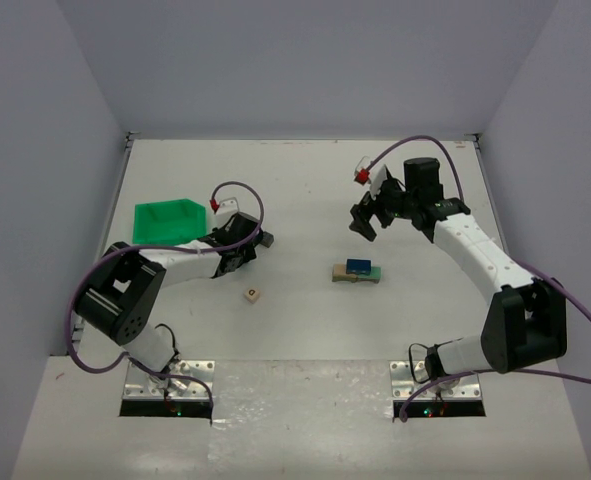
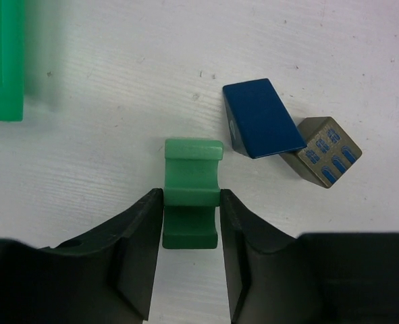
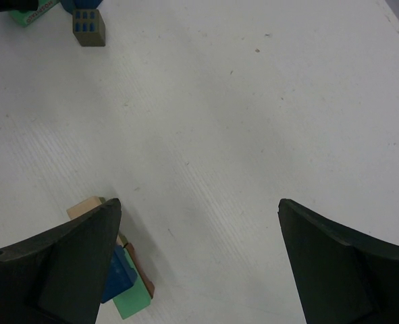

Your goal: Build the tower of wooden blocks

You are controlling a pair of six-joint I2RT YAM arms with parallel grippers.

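Note:
The wood block tower (image 1: 356, 270) stands mid-table: tan and brown bars, a green block, a blue piece on top. It also shows at the lower left of the right wrist view (image 3: 130, 297), partly behind a finger. My left gripper (image 2: 191, 209) is low on the table, shut on a green notched block (image 2: 192, 177); in the top view the left gripper (image 1: 247, 254) is left of the tower. A blue wedge (image 2: 261, 118) and a grey block with blue windows (image 2: 327, 152) lie just beyond. My right gripper (image 3: 199, 202) is open and empty, raised behind the tower (image 1: 365, 222).
A green plastic bin (image 1: 168, 221) sits at the left, behind my left arm; its corner shows in the left wrist view (image 2: 2, 61). A small tan cube (image 1: 252, 295) lies in front of my left gripper. Grey walls close off the table's far and side edges.

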